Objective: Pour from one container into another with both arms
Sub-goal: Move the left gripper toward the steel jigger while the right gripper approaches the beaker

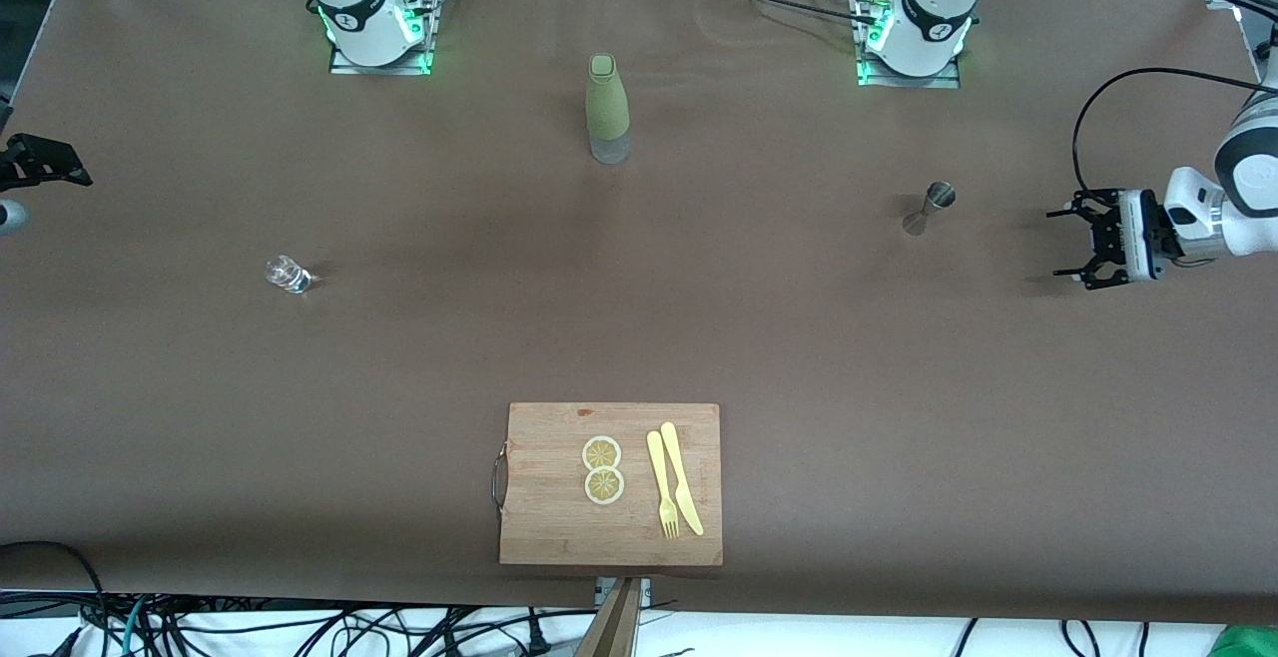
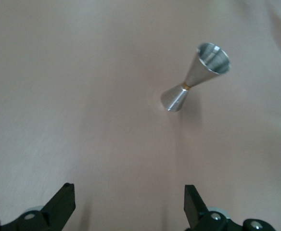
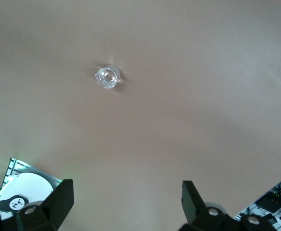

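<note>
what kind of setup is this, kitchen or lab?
Most likely a robotics lab bench staged as a bar or kitchen: two arm bases bolted to a brown-covered table, loose cables along its edge, and props laid out, namely jigger, faceted glass, green bottle, cutting board.

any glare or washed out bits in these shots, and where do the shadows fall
Front view: even light, green glow at both arm bases, soft shadow under the left pincer. Left wrist view: pale, washed-out table, bright sheen on the jigger. Right wrist view: the glass sparkles with glare, its outline still clear.
</note>
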`<action>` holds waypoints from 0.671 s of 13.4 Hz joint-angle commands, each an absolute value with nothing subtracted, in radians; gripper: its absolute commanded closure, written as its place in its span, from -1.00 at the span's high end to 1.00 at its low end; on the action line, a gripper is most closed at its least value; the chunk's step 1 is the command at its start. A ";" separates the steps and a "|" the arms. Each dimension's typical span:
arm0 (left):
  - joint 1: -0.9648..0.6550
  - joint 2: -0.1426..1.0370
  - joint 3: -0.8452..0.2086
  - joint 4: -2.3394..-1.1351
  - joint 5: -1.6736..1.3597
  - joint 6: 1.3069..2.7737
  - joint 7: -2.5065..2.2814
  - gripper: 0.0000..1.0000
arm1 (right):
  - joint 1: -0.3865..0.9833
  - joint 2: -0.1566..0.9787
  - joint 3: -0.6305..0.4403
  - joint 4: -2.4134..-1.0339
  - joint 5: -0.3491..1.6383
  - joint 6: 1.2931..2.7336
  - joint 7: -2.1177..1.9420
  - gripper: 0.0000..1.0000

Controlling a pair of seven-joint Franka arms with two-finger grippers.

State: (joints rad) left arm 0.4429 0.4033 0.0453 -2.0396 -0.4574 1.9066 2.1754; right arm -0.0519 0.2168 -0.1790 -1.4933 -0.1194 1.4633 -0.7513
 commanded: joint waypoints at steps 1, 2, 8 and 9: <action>0.453 0.428 0.040 -2.078 -0.532 1.908 2.443 1.00 | -0.066 0.216 -0.170 -1.503 -0.103 1.471 -0.773 1.00; 0.460 0.446 0.040 -2.085 -0.547 1.908 2.509 1.00 | -0.066 0.218 -0.169 -1.505 -0.083 1.465 -0.794 1.00; 0.459 0.554 0.038 -2.101 -0.624 1.832 2.747 1.00 | -0.129 0.256 -0.175 -1.554 0.101 1.480 -1.037 1.00; 0.454 0.563 0.038 -2.112 -0.640 1.827 2.758 1.00 | -0.144 0.262 -0.176 -1.578 0.141 1.509 -1.078 1.00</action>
